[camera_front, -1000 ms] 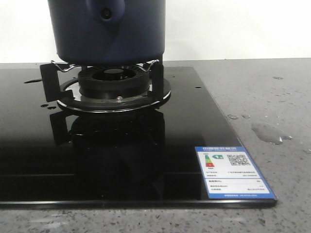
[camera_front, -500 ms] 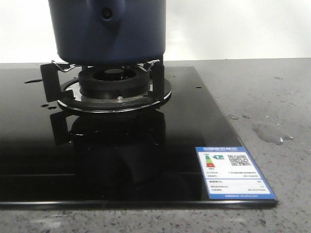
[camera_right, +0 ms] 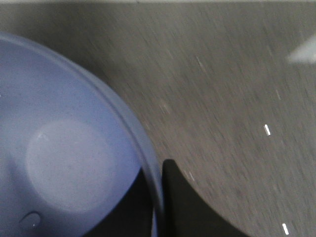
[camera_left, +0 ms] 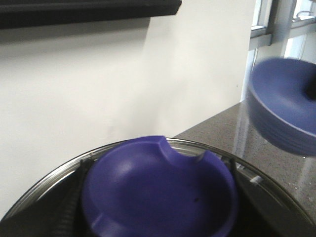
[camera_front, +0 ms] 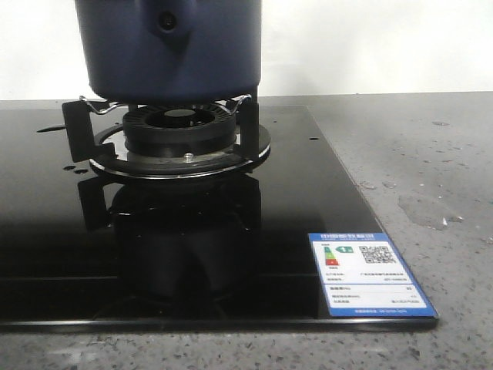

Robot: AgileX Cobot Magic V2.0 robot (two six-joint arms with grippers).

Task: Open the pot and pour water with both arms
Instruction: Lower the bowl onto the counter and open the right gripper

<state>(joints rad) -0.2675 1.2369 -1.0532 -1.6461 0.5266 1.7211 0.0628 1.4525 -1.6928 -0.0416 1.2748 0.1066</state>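
Note:
The dark navy pot [camera_front: 169, 46] stands on the burner [camera_front: 181, 131], its handle end with the round hole [camera_front: 166, 21] facing me; its top is out of frame. Neither gripper shows in the front view. My left gripper [camera_left: 158, 197] is shut on the purple-blue knob [camera_left: 158, 173] of a steel-rimmed glass lid [camera_left: 49, 180], held in the air before a white wall. My right gripper [camera_right: 158, 202] pinches the rim of a periwinkle bowl [camera_right: 64, 158] above the grey counter. Water lies as a thin puddle [camera_front: 424, 212] on the counter, and a drop [camera_right: 32, 218] sits in the bowl.
The black glass stove top [camera_front: 293, 193] carries a blue label [camera_front: 368, 274] at its front right corner. Small drops dot the grey counter [camera_front: 447, 154] to its right. The bowl also shows in the left wrist view [camera_left: 284, 111], blurred, to the lid's right.

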